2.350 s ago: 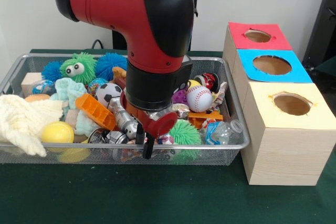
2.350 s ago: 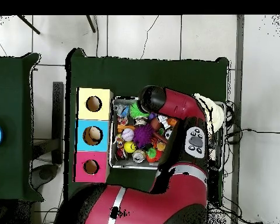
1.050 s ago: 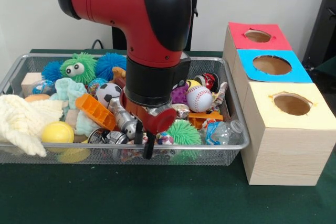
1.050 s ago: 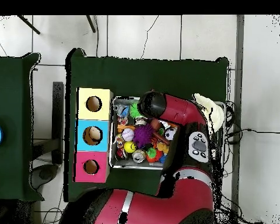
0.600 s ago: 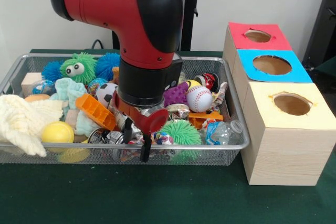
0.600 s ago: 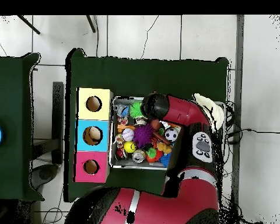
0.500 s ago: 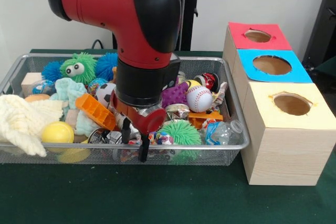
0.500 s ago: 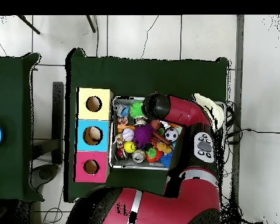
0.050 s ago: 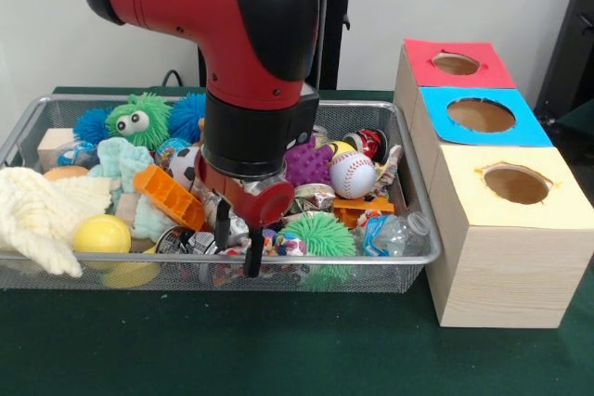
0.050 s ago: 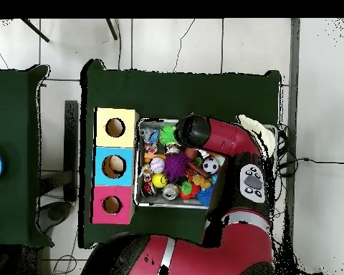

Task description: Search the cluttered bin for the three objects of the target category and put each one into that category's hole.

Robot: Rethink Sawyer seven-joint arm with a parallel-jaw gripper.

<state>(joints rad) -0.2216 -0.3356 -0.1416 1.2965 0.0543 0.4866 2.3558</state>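
A wire bin holds mixed toys: a baseball, a soccer ball, a purple spiky ball, a green spiky ball, a yellow ball, an orange block and silver cans. My gripper hangs open over the bin's front middle, its black fingers astride the clutter by the cans, holding nothing. To the right stand the red box, blue box and yellow box, each with a round hole. In the overhead view the arm hides the gripper.
A cream cloth hangs over the bin's left front corner. A green googly-eyed fuzzy toy and blue fuzzy balls sit at the back. A plastic bottle lies at the front right. Green cloth covers the table.
The arm has shifted left along the bin's front, uncovering the purple spiky ball. The fingers have spread from nearly together to clearly apart.
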